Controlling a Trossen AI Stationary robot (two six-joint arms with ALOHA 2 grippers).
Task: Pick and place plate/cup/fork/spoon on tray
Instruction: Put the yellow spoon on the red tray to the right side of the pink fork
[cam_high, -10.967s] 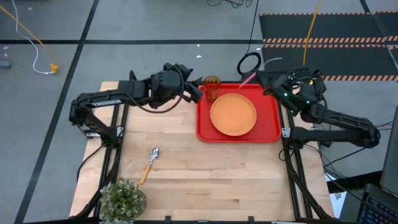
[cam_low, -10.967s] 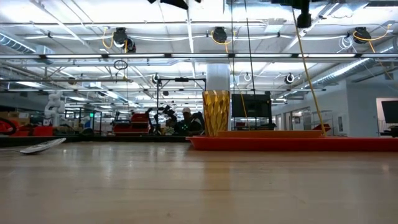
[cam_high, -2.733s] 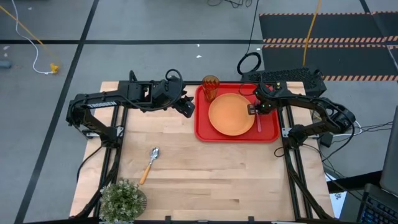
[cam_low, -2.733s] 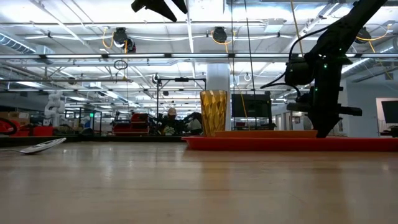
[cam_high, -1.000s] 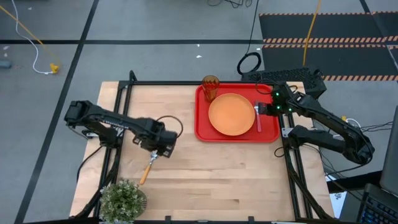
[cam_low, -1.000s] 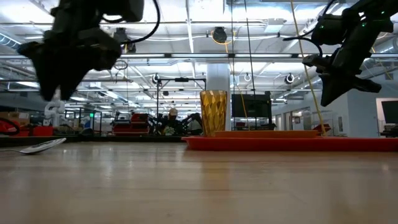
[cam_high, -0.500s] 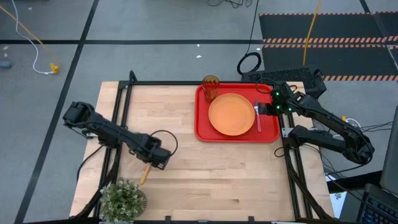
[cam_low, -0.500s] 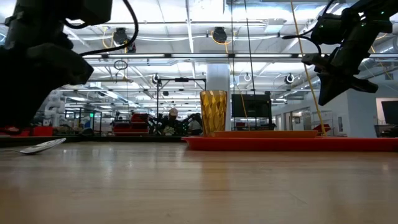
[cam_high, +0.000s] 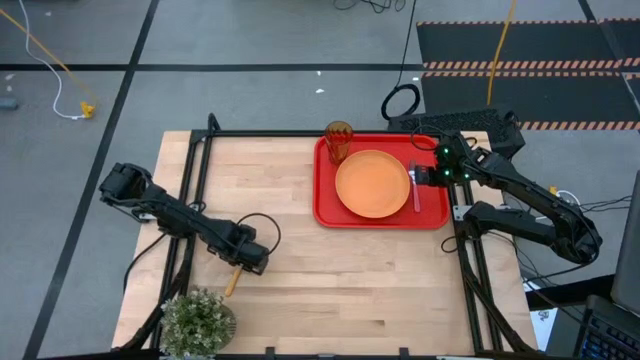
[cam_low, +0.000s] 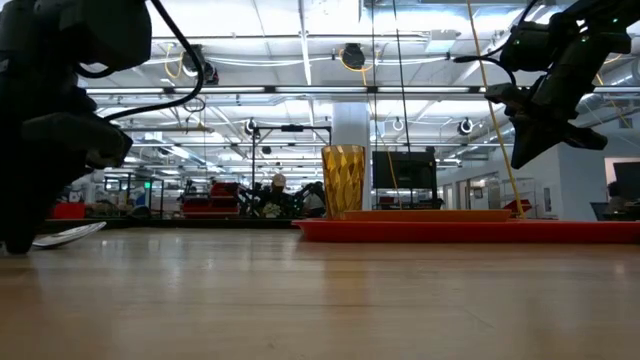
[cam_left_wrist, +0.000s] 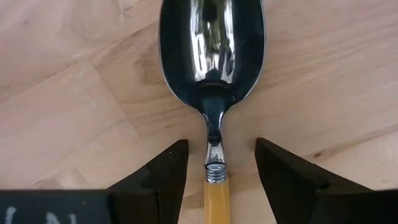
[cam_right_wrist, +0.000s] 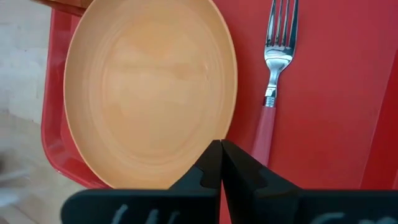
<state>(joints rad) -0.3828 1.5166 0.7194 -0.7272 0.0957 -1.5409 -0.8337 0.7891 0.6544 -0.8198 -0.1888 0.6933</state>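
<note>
The spoon (cam_left_wrist: 212, 74) lies flat on the bare table at the near left, bowl up; its yellow handle (cam_high: 232, 281) shows in the high view. My left gripper (cam_left_wrist: 214, 171) is open and low over it, one finger on each side of the spoon's neck, not touching. The plate (cam_high: 372, 183), the cup (cam_high: 339, 140) and the fork (cam_right_wrist: 273, 93) sit on the tray (cam_high: 432, 215). The fork lies flat beside the plate. My right gripper (cam_right_wrist: 221, 162) is shut and empty, above the tray's right part.
A small potted plant (cam_high: 198, 320) stands at the table's near left corner, close to the spoon's handle end. Bare wood lies between the spoon and the tray. Cables and a dark mat lie on the floor beyond the table's far edge.
My left gripper has gone toward the table's near left and down, and now stands low over the spoon's neck with its fingers astride it. The spoon has stayed where it was.
</note>
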